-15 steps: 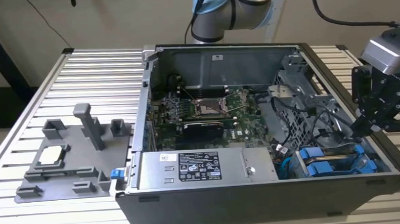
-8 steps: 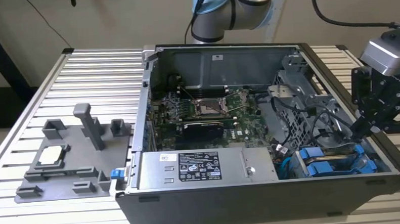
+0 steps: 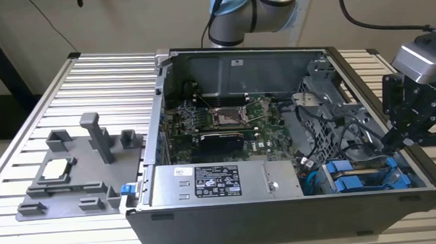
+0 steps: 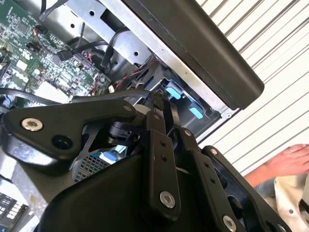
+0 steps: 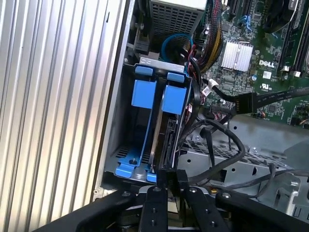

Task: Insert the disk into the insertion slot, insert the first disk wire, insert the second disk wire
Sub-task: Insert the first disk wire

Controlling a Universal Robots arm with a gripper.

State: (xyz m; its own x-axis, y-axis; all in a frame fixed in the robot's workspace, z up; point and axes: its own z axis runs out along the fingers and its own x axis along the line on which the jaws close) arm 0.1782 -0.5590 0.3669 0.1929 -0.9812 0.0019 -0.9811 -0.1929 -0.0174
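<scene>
Tool [image 3: 390, 147] of black linked fingers is lowered into the near corner of the open black computer case [image 3: 281, 218], on the exterior view's right. In the first wrist view the tool [image 5: 172, 178] is drawn narrow, the two fingertips [image 5: 164, 176] almost together. The tips sit at the end of the flat silver-grey disk in its bright blue plastic carrier [image 5: 161, 140]. Cannot tell whether they pinch it or only touch it. In the second wrist view the tool [image 4: 161, 104] points at the same blue parts.

Disk stands on edge inside the insertion slot of the grey sheet-metal drive cage [image 5: 149, 61], most of its length in the cage. A second blue carrier [image 5: 144, 94] sits just beside it in the neighbouring bay, on the side nearer the case wall.

Black cables [image 5: 227, 140] lie loose over the sheet metal beside the cage; one ends in a flat black connector [image 5: 246, 101]. Cannot tell whether any cable is plugged into the disk. A blue cable loop [image 5: 166, 43] curves beyond the cage.

In the exterior view:
- large grey labelled power-supply box [image 3: 213, 183] along the near wall, to the left of the cage
- green motherboard [image 3: 225, 119] farther in
- case on the ribbed aluminium counter [image 3: 105, 77]
- dark grey plastic fixture tray [image 3: 73, 172] on the counter, to the left of the case

A person's hand [image 4: 289, 159] rests on the counter in the second wrist view.
</scene>
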